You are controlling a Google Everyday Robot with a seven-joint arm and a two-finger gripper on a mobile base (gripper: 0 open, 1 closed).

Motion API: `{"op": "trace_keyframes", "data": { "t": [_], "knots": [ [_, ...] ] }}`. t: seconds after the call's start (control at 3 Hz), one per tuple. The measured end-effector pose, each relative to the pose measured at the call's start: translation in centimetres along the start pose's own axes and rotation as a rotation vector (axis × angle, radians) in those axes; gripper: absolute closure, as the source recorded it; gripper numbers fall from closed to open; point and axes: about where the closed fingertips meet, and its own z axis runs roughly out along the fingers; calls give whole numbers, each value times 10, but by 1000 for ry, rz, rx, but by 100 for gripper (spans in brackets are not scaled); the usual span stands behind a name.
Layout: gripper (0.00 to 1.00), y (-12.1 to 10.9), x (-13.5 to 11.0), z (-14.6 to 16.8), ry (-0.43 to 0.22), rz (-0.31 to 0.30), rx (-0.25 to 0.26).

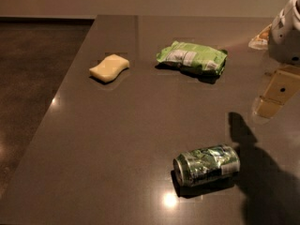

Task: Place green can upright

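- Green can lies on its side on the dark table, toward the near edge and right of the middle; its long axis runs roughly left to right, with the round silver end facing left
- Its shiny wall is dented and carries white and silver markings; nothing touches it
- Gripper hangs at the right edge of the view, farther back than the can and to its right, well apart from it; it is spread open
- White arm housing sits above the gripper in the upper right corner
- A dark shadow falls on the table just right of the can
- Light-green snack bag lies flat toward the far side of the table, well apart from the can
- Pale yellow sponge lies left of the bag, near the table's left edge
- The gripper's other finger, partly hidden by the arm, shows at the far right
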Motion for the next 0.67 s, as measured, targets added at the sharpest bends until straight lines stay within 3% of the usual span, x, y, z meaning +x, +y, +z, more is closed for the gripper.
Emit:
{"op": "trace_keyframes", "data": {
  "t": [0.33,0.67],
  "knots": [
    [0,10,2,-2,-5,-9,-2],
    [0,48,0,1,-23,-87,-24]
  ]
}}
